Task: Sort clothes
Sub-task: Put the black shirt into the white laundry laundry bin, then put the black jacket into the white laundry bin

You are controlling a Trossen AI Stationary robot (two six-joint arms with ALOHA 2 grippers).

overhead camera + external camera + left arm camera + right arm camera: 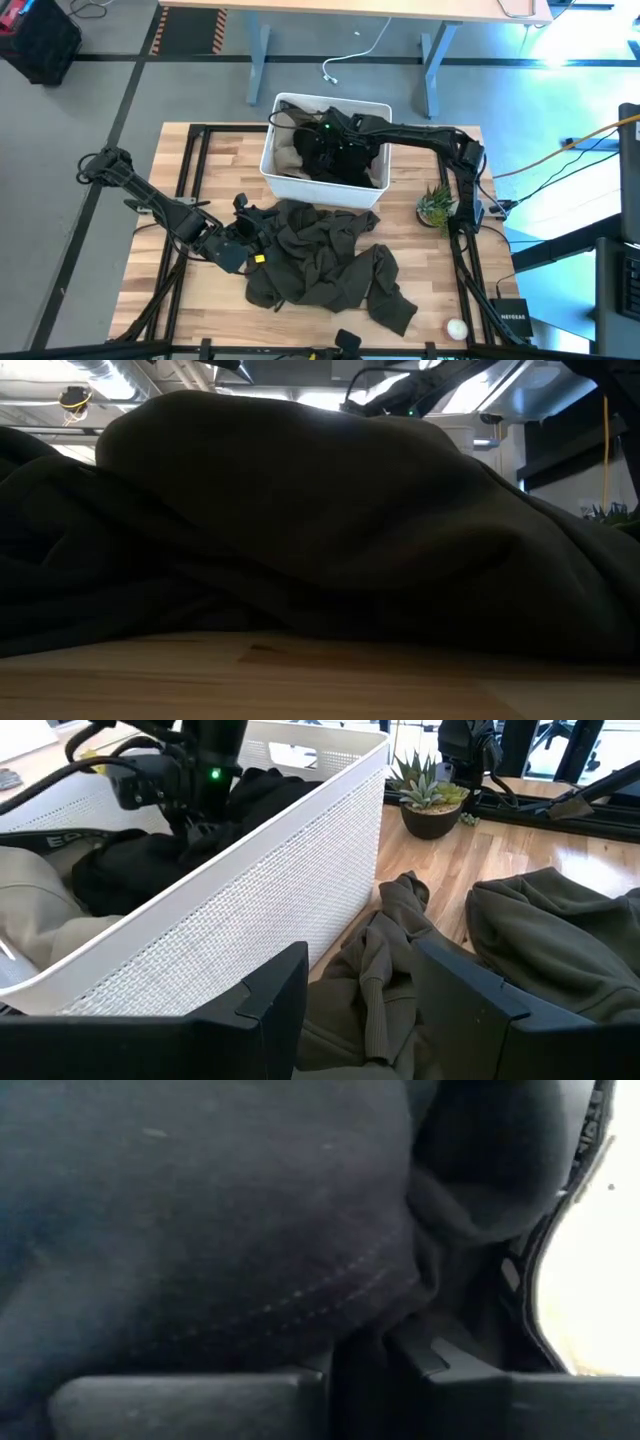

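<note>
A dark olive-grey garment (330, 265) lies crumpled on the table in front of the white bin (372, 192); it fills the low view (300, 530). The bin holds black clothes (335, 160) and a khaki tan garment (40, 910) with a black lettered waistband. No pink garment shows. My left gripper (255, 228) is open at the olive garment's left edge, and a fold of it (372, 1010) stands between the fingers; I cannot tell whether they touch it. My right gripper (330, 140) is down inside the bin, just opening on black fabric (250, 1230). My right gripper is letting go of a fold of the black garment (365, 1350) between its two fingers, reaching down into the bin from above. The fabric bunches in front of the fingers and hides which part of the garment it is. The garment rests among the clothes in the bin.
A small potted plant (436, 205) stands to the right of the bin, also seen from the left wrist (430, 795). A white ball (456, 327) and a black box (512, 315) sit at the near right corner. Bare wood (215, 160) lies left of the bin.
</note>
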